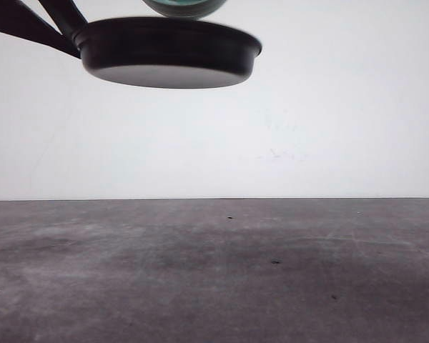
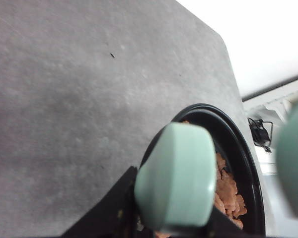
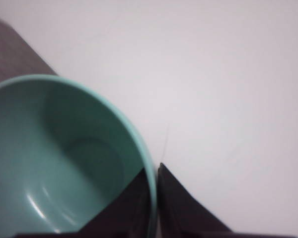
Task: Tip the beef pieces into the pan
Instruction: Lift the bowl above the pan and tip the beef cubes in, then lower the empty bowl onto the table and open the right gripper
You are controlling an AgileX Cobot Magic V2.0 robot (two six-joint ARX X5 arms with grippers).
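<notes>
Pan (image 2: 248,163) holds beef pieces (image 2: 227,191), left end effector (image 2: 174,225) gripping handle; right end effector (image 3: 156,198) pinches empty bowl (image 3: 64,158) rim.

handle (image 2: 176,181) hides most beef pieces (image 2: 227,191).

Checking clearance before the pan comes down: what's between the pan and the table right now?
Nothing. In the front view the pan hangs in the air with only bare white wall showing beneath it, down to the grey table.
</notes>
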